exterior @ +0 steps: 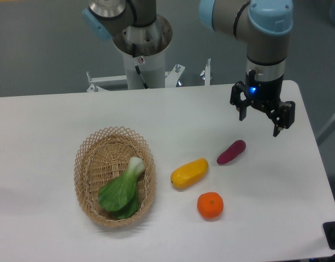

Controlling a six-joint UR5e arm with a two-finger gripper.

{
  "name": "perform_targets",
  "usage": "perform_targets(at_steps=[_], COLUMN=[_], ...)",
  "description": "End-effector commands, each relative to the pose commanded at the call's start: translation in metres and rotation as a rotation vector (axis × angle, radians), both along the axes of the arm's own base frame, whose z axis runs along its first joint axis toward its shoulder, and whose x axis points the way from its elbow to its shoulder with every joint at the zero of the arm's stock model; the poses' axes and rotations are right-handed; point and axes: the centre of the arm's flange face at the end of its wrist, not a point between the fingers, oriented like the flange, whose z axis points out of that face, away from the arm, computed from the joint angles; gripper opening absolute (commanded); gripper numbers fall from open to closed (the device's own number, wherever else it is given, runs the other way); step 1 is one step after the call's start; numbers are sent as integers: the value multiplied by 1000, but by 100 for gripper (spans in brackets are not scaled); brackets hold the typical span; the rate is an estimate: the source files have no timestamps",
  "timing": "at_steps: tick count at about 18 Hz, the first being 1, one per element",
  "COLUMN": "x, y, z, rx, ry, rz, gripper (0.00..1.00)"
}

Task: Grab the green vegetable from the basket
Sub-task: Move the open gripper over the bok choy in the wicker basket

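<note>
Above the table's right side, well apart from basket (80, 164): gripper (261, 115) open, empty. Best approach: across, then down onto vegetable's (122, 191) pale stalk, clear of rim.

A white table (172, 114) holds a wicker basket (85, 164) at near left. Inside it lies the green vegetable (119, 194), leaves toward the near edge, pale stalk pointing far and right. Right of the basket, well apart from it, lie a yellow vegetable (189, 172), a purple one (231, 152) farther right, and an orange (210, 205) nearest. The gripper (260, 124) hangs above the table's far right, fingers spread and holding nothing.
</note>
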Motion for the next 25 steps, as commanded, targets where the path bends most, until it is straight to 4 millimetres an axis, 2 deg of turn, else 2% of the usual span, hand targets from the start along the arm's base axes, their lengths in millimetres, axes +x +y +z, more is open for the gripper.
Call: perform_targets(at_steps=[9, 12, 14, 20, 23, 25], x=[8, 17, 24, 58, 90, 109], y=[8, 10, 16, 48, 82, 96], z=[-9, -29, -34, -51, -61, -65], rx=[32, 50, 73, 76, 96, 97], ry=[25, -11, -13, -59, -112, -131], rz=[-17, 44, 91, 93, 181, 206], gripper=[100, 100, 100, 100, 100, 100])
